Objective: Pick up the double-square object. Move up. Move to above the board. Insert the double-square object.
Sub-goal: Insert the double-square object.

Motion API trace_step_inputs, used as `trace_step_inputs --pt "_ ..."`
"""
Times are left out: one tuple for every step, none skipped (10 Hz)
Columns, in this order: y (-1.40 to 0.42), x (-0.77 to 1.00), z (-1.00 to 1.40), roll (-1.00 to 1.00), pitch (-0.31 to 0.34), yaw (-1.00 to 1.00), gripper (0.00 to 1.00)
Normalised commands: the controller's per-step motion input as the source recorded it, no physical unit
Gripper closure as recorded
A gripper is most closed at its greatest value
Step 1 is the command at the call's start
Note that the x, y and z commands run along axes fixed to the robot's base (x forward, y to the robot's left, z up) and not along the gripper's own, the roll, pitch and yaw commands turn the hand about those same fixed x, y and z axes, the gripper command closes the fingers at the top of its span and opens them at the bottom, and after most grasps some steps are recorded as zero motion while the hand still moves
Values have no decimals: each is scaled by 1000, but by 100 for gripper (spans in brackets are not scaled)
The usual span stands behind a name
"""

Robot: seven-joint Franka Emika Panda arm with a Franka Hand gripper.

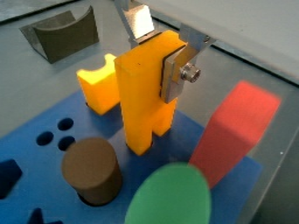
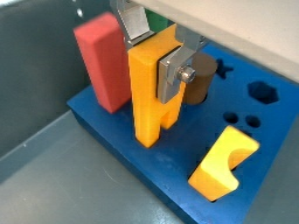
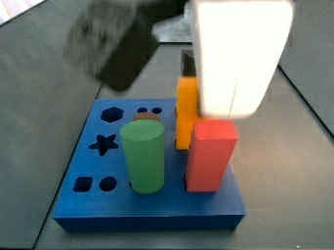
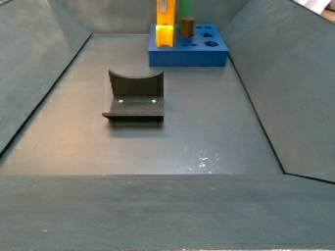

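Bar at the board

Gripper (image 2: 163, 54) was closed on the upper part of the upright double-square object (image 2: 152, 92), whose lower end met the blue board (image 2: 122, 149), beside a red block (image 2: 105, 66) and a yellow piece (image 2: 225, 162).

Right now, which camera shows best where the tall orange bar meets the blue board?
A wrist view: the tall slim orange bar, clamped in the claw, has its foot on the thick blue board. The other wrist view shows it too; in both side views it is mostly hidden or tiny.
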Motion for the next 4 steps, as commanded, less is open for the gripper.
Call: trace_step_inputs --pt "0 0 -400 114 -100 0 100" --pt "0 0 -146 9 -119 0 100" --pt "43 0 -57 0 -100 -14 100" --pt "0 0 0 0 0 0 100"
